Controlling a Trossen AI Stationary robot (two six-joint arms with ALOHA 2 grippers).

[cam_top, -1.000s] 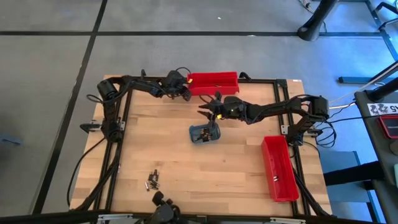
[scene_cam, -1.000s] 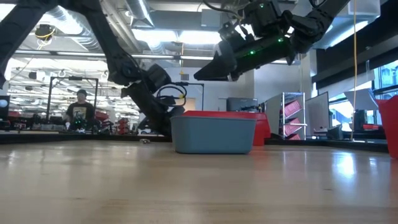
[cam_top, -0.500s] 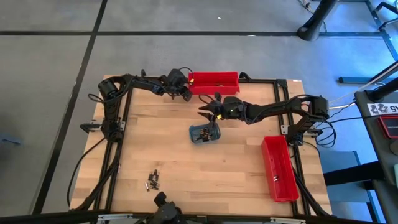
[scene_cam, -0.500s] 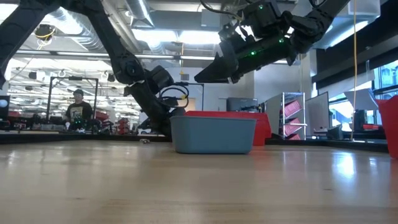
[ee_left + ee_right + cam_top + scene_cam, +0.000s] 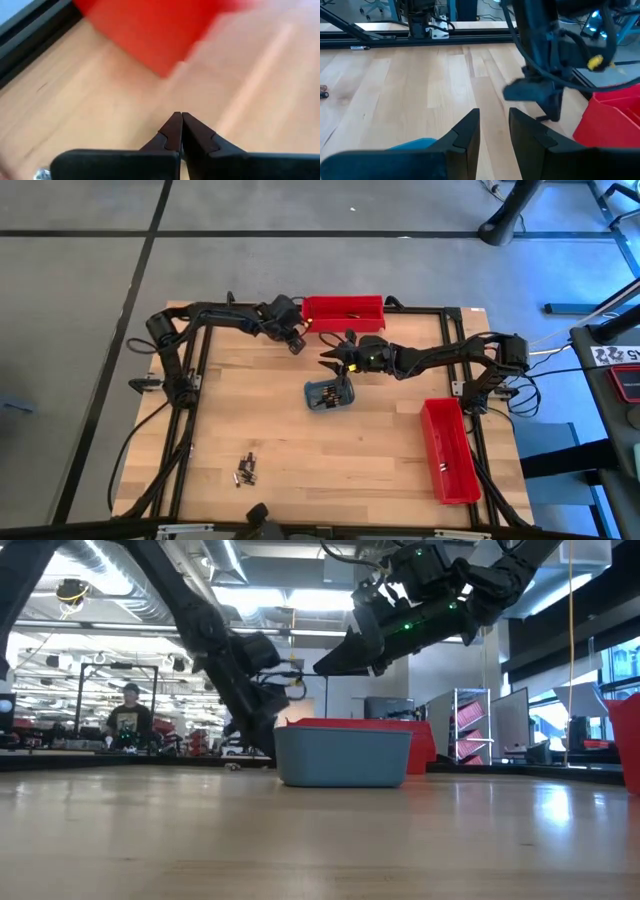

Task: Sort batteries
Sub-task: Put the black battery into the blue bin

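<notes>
Pale wood table [image 5: 300,445] — grey floor [image 5: 80,300], workshop behind

The right gripper [image 5: 493,131] shows its two dark fingers parted, a strip of wooden table [image 5: 395,95] visible between them; a rounded grey-blue tray [image 5: 417,145] edge sits just beside one finger; ahead of the tips the left arm [image 5: 540,60] stands over the table, its gripper [image 5: 551,107] pointing down; a red bin [image 5: 610,122] lies beside that arm; a small battery [image 5: 324,93] lies well off to the side.
</notes>
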